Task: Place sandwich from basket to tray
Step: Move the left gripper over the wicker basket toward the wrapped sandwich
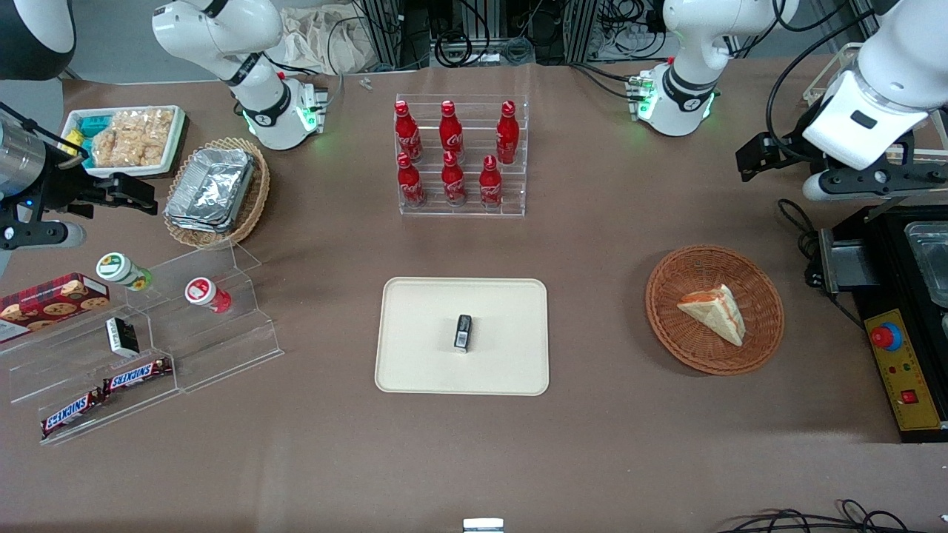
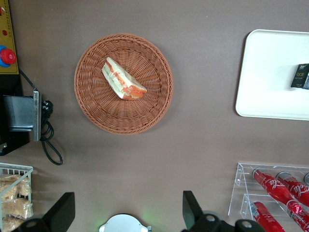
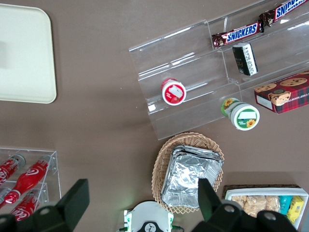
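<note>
While the sandwich (image 1: pixel 714 312) lies in the basket (image 1: pixel 670 326), the pincer (image 2: pixel 126 212) hovers above, fingers apart.

A brown table (image 1: pixel 592 244) carries everything. The cream tray (image 1: pixel 415 355) lies flat at its middle, the landmark here. Toward the working arm's end from the tray sits the reddish-brown basket (image 1: pixel 670 326), well apart from it. Farther from the front camera than the tray stands a clear bottle rack (image 1: pixel 463 209). Toward the parked arm's end lie a clear stepped stand (image 1: pixel 222 348) and a tan wicker basket (image 1: pixel 252 207). The gripper (image 1: pixel 852 181) hangs above the table, farther from the camera than the reddish-brown basket, fingers spread apart.
</note>
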Available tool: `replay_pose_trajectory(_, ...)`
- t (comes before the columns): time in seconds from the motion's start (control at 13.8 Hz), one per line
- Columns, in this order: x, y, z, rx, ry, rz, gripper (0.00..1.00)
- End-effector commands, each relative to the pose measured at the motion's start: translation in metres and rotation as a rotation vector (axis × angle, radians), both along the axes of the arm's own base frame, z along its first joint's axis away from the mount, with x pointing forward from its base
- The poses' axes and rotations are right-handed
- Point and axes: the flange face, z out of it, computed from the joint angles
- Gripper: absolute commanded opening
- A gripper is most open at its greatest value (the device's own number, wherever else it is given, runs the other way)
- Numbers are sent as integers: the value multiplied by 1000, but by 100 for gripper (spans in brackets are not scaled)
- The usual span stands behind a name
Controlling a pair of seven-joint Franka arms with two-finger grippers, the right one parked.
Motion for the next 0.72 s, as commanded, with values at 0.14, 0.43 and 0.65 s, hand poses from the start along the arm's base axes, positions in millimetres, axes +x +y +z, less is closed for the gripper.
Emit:
replay_pose_trajectory(0.14, 0, 3, 5, 4, 12, 2, 100)
replay_pose_trajectory(0.43, 6, 25, -19, 31, 60, 164, 100)
replay_pose_trajectory(0.65, 17, 61, -69, 25, 86, 268, 100)
